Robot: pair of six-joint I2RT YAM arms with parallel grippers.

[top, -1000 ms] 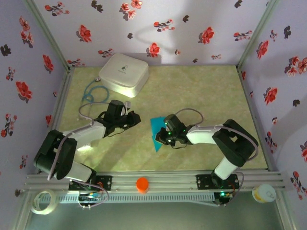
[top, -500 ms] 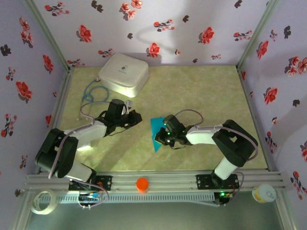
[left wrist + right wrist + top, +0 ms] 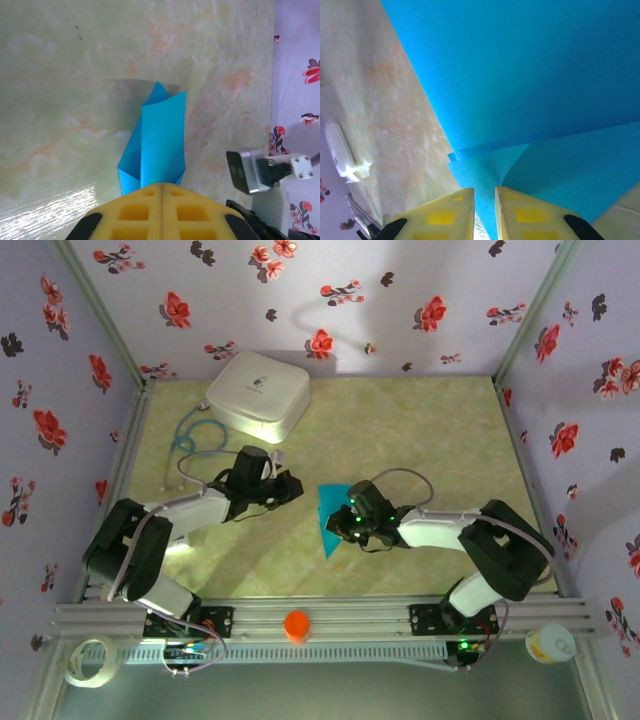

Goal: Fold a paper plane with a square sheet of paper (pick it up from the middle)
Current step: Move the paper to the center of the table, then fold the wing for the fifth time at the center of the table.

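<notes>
paper plane [image 3: 326, 522] on table [image 3: 420, 430] — box [image 3: 257, 393] behind, left

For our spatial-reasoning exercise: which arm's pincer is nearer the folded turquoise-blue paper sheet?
Right. The right pincer is directly over the folded turquoise-blue paper sheet, fingertips close above its surface; the left pincer sits off to its left in the overhead view, with a gap.

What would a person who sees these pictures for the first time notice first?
The bright turquoise-blue paper, partly folded, lies at the middle of the table. Next come the white rounded box at the far left and the walls with red flowers.
</notes>
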